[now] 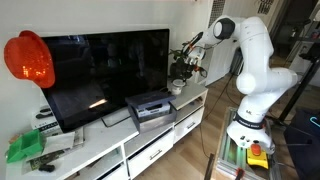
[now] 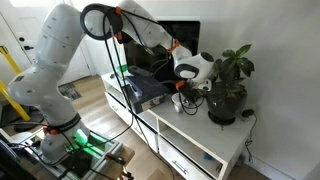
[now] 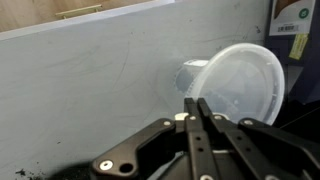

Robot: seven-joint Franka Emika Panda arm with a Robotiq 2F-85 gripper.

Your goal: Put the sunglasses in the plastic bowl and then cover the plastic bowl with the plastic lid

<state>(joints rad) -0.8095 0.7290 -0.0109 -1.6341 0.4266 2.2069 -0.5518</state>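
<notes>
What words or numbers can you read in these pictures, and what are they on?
No text here can be read.
The white label with a round green mark, on a dark blue thing in the wrist view: print too blurred to read.
The TV: no brand legible.
The grey box-shaped device: no writing visible.
</notes>
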